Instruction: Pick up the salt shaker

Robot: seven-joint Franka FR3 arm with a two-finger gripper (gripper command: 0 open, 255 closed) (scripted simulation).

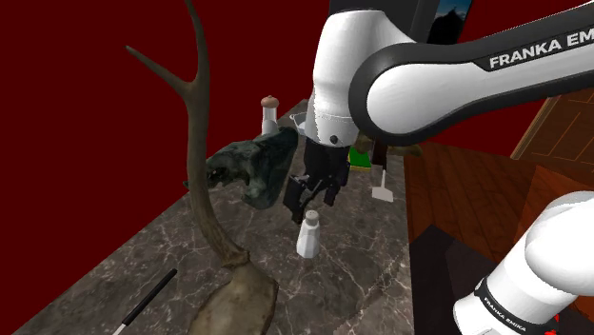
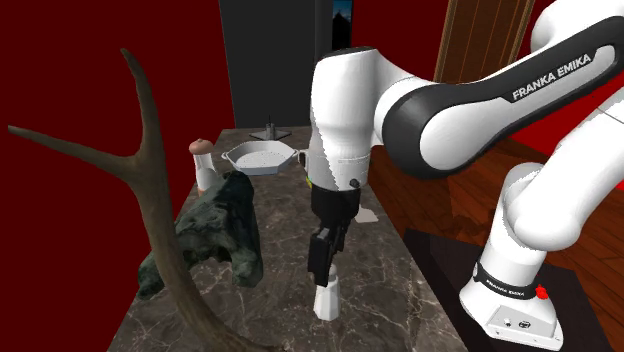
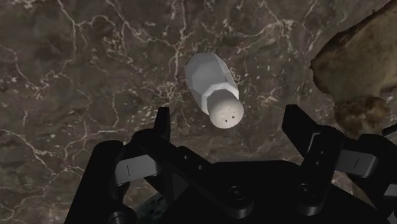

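On marble counter (image 1: 362, 276): one white salt shaker (image 1: 308, 234) upright beneath one end effector (image 3: 229, 124), fingers apart.

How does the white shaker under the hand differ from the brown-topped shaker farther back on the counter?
The salt shaker is white all over, its top holed; the brown-topped shaker has a rounded brown cap. The salt shaker stands just below the open hand, untouched; the brown-topped shaker stands farther back, beside a dark green heap. Both are upright on the marbled counter, with white bodies.
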